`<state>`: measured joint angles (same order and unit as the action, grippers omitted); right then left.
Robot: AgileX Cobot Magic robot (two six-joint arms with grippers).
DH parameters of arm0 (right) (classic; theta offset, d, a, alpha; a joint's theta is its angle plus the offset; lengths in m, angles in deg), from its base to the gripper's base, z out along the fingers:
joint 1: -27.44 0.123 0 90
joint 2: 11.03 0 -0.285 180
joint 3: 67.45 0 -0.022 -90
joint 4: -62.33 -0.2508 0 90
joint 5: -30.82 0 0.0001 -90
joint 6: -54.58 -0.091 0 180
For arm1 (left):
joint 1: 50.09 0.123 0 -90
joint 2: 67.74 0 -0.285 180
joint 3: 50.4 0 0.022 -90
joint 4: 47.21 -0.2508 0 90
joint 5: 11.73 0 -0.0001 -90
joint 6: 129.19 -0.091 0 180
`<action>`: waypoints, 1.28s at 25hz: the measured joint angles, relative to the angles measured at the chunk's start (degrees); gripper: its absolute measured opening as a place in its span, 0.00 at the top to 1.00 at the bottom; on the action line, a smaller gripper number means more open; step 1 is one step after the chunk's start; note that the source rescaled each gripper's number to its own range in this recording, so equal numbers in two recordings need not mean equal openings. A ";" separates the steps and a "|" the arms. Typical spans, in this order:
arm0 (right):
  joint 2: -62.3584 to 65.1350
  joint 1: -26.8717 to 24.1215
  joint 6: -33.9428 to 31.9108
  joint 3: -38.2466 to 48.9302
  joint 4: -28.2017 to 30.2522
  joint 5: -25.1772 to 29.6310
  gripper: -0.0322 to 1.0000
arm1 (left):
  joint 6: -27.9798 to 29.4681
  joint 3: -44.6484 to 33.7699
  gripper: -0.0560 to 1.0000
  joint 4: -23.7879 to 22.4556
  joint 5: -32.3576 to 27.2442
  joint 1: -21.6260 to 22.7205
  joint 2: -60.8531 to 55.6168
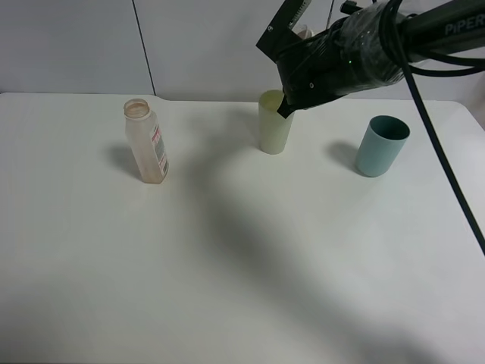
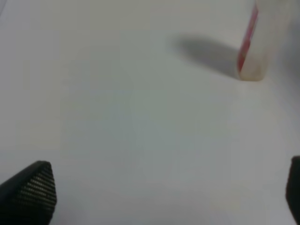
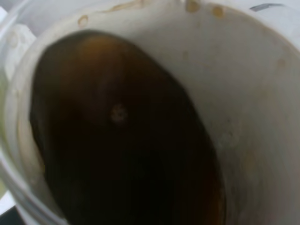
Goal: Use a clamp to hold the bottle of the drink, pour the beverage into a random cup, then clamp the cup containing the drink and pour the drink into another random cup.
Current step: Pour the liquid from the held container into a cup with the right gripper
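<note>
The left gripper [image 2: 161,194] hangs over the table [image 1: 227,265], jaws wide apart and empty. At ten o'clock the bottle [image 1: 148,148] stands upright, mouth up. At twelve o'clock the right gripper [image 1: 287,102], reaching in from two, grips the cup [image 3: 253,93], tipped over the tumbler [image 1: 273,130], brown drink [image 3: 126,140] pooled inside.

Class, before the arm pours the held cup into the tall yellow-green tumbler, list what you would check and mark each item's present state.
1. Right gripper shut on the cup: ok.
2. Beverage in the cup: ok, brown liquid inside.
3. Tumbler upright beneath the right gripper: ok.
4. Cup's lip lined up over the tumbler's mouth: cannot tell.
5. Bottle and teal cup standing apart from the tumbler: ok.
6. Left gripper open, holding nothing: ok.
</note>
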<state>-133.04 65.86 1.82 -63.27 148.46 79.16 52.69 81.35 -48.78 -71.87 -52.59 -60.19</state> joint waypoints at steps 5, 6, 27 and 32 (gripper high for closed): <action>0.00 0.40 3.85 -1.70 0.06 0.49 0.97 | 0.00 0.00 0.00 0.00 0.00 0.00 0.00; 0.00 0.47 4.64 -2.16 0.06 0.54 0.97 | 0.00 0.00 0.00 0.00 0.00 0.00 0.00; 0.00 0.99 14.65 -3.79 0.73 5.64 0.97 | 0.00 0.00 0.00 0.00 0.00 0.00 0.00; 0.00 0.99 16.64 -3.79 0.73 7.29 0.97 | 0.00 0.00 0.00 0.00 0.00 0.00 0.00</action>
<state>-133.04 66.85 18.46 -67.07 149.19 86.45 52.69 81.35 -48.78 -71.87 -52.59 -60.19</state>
